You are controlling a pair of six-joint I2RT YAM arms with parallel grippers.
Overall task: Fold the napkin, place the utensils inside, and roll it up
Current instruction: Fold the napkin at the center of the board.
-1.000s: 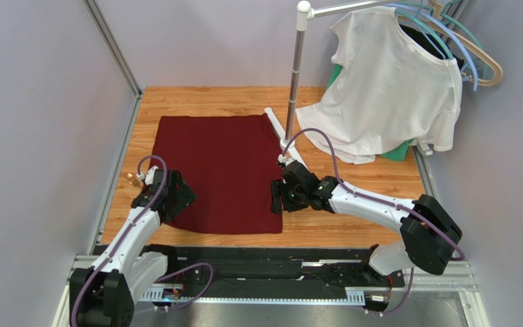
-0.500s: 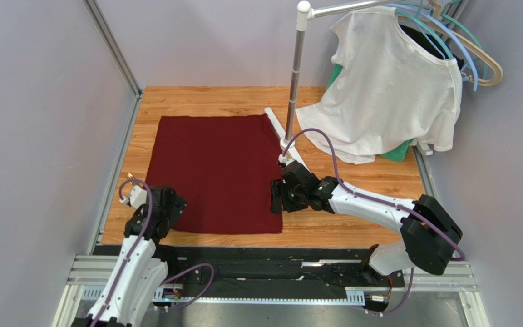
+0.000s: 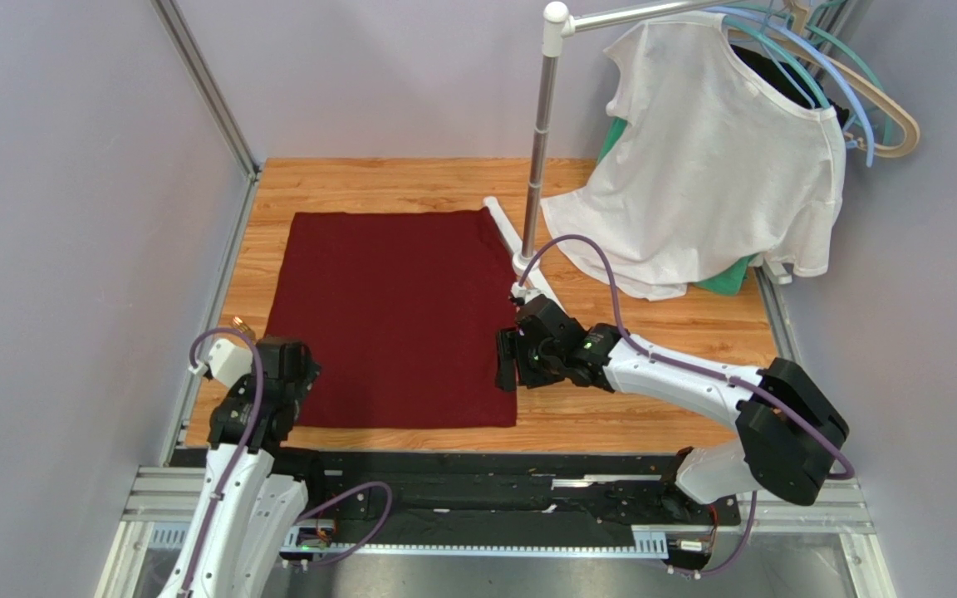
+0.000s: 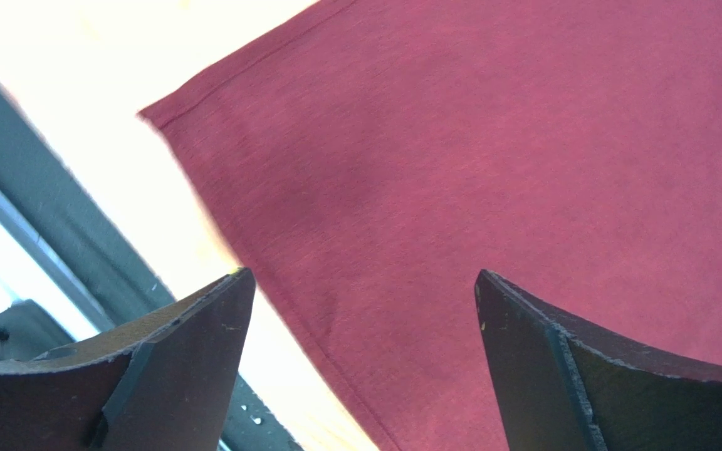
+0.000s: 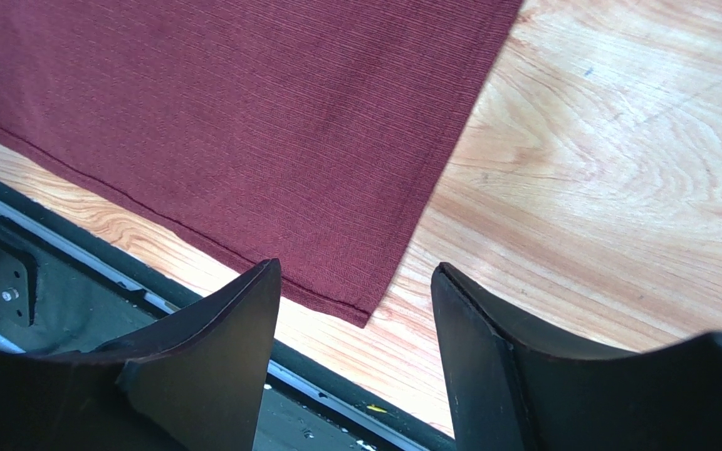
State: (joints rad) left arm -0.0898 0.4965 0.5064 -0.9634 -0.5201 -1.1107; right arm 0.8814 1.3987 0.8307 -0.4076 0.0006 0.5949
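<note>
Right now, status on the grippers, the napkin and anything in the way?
Left gripper open over near-left corner of napkin; right gripper open over near-right corner. Flat, unfolded, gold utensil partly in view beside left gripper. Rack foot beside its far-right edge.

Most of napkin beyond wrist-view edges

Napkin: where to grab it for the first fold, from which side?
The near-left corner and near-right corner, from above. The napkin lies flat on the table, so probably only its edges can be pinched; left pincer and right pincer hang open near them.
</note>
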